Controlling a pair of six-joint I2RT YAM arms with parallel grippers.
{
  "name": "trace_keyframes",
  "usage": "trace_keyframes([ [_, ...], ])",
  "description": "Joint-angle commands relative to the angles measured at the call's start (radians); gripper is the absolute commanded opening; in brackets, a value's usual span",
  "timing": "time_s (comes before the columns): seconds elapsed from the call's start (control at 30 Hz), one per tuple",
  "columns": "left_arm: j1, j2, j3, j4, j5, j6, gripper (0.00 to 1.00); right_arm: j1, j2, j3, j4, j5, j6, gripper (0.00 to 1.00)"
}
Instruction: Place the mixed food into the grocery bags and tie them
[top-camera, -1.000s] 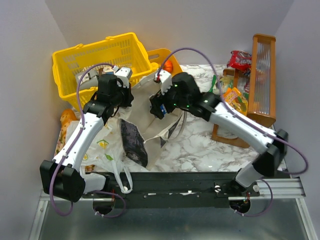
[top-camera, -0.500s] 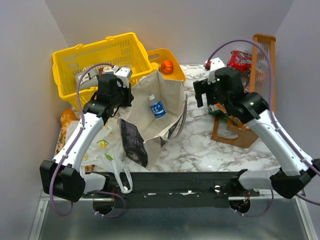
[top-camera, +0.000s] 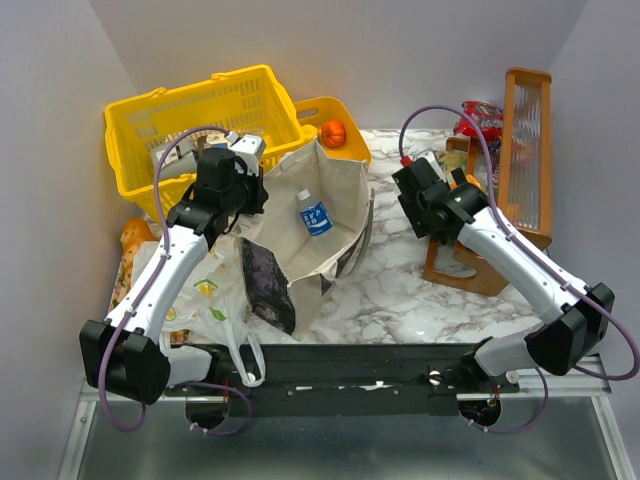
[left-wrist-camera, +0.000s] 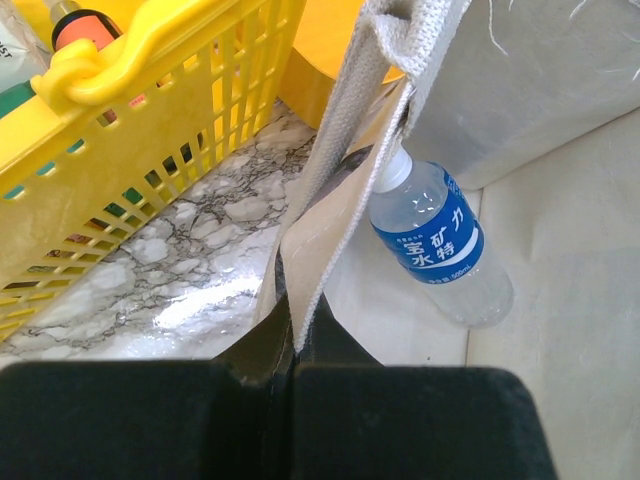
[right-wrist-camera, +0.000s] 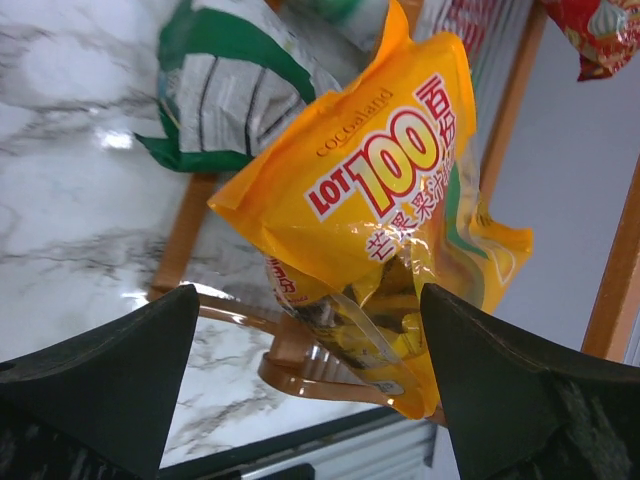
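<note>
The beige canvas tote (top-camera: 335, 215) lies open mid-table with a clear water bottle (top-camera: 313, 214) with a blue label inside; the bottle also shows in the left wrist view (left-wrist-camera: 440, 245). My left gripper (top-camera: 243, 190) is shut on the tote's fabric at the bag's left rim. My right gripper (top-camera: 432, 208) is open, its jaws either side of a yellow-orange snack packet (right-wrist-camera: 375, 200) leaning on the brown wooden rack (top-camera: 500, 190). A green and white packet (right-wrist-camera: 235, 95) sits beside it. A small orange (top-camera: 333, 133) pumpkin lies in the small yellow basket. The white plastic bag (top-camera: 215, 300) lies at the front left.
A large yellow basket (top-camera: 195, 120) with cartons stands at the back left, close to my left gripper (left-wrist-camera: 150, 110). A red packet (top-camera: 478, 118) hangs on the rack's top. A bread loaf (top-camera: 132, 240) lies at the far left. A dark picture panel (top-camera: 265, 283) faces up on the tote's front.
My right arm swung from over the tote to the rack at the right, leaving the water bottle inside the tote. Its open jaws now frame the yellow-orange packet. The left arm has not moved.
</note>
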Motion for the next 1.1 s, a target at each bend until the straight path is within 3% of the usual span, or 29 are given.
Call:
trace_keyframes([
  [0.0,-0.011,-0.007,-0.007,-0.024,0.009,0.004,0.0,-0.001,0.037,-0.047,-0.044,0.148,0.019,1.0],
  [0.33,-0.012,-0.025,-0.009,-0.022,0.006,0.006,0.0,-0.052,0.112,-0.088,-0.041,0.243,0.038,0.97],
  [0.47,-0.012,-0.022,-0.009,-0.022,0.005,0.007,0.0,-0.052,0.106,-0.089,-0.012,0.22,0.022,0.74],
  [0.57,-0.015,-0.019,-0.009,-0.024,0.006,0.008,0.0,-0.052,0.097,-0.073,0.019,0.212,-0.02,0.51],
  [0.6,-0.015,-0.018,-0.007,-0.024,0.005,0.008,0.0,-0.052,0.086,-0.064,0.028,0.214,-0.037,0.36],
  [0.63,-0.015,-0.019,-0.007,-0.025,0.005,0.008,0.0,-0.052,0.083,-0.053,0.036,0.208,-0.051,0.3],
  [0.73,-0.018,-0.019,-0.009,-0.024,0.005,0.008,0.0,-0.052,0.061,0.006,0.063,0.166,-0.111,0.2],
  [1.07,-0.03,-0.007,-0.006,-0.028,0.009,0.009,0.0,-0.052,0.041,0.172,0.068,0.093,-0.151,0.06],
])
